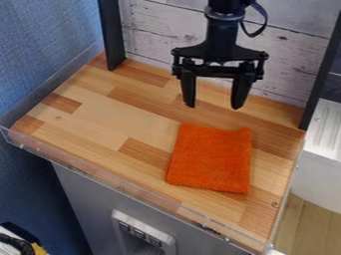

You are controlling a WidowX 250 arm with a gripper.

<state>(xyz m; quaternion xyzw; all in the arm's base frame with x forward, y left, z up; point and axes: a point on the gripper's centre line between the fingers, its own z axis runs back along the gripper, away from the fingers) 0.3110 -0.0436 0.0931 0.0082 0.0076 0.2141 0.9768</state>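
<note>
An orange cloth lies flat on the wooden tabletop, right of its middle, roughly square with slightly uneven edges. Above and behind the cloth's far edge hangs the black gripper, pointing down. Its two fingers are spread wide apart with nothing between them, and it does not touch the cloth.
Dark upright posts stand at the back left and at the right, with a whitewashed plank wall behind. A low clear rim runs along the front edge. Beyond the right side is a white unit.
</note>
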